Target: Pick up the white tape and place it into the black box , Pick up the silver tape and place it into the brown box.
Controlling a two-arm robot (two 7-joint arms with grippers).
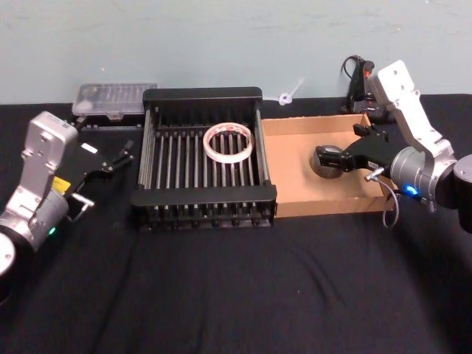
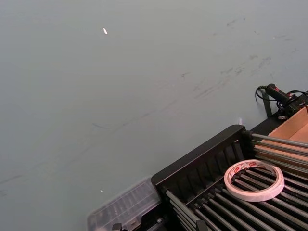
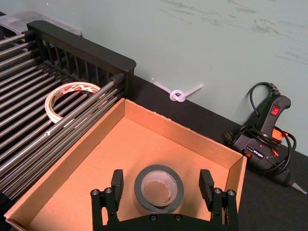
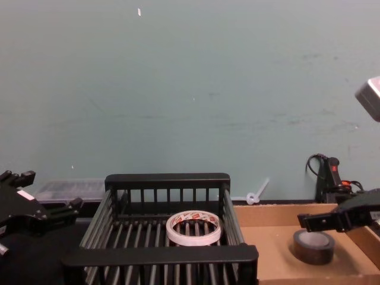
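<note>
The white tape point(image 1: 228, 142) lies flat on the slatted floor of the black box point(image 1: 203, 94), toward its far right corner, also seen in the chest view point(image 4: 193, 228). On the floor of the brown box point(image 1: 324, 203) rests the silver tape point(image 3: 159, 188), lying flat. My right gripper point(image 3: 161, 178) hovers open just over it, one finger on each side of the roll and not touching it. Over the table to the left of the black box, my left gripper point(image 1: 120, 155) stands open with nothing in it.
A clear plastic case point(image 1: 114, 99) lies behind the black box's left corner. A black glue gun point(image 3: 264, 134) with its cord sits behind the brown box near the wall, and a white zip tie point(image 1: 287, 96) lies between the boxes at the back.
</note>
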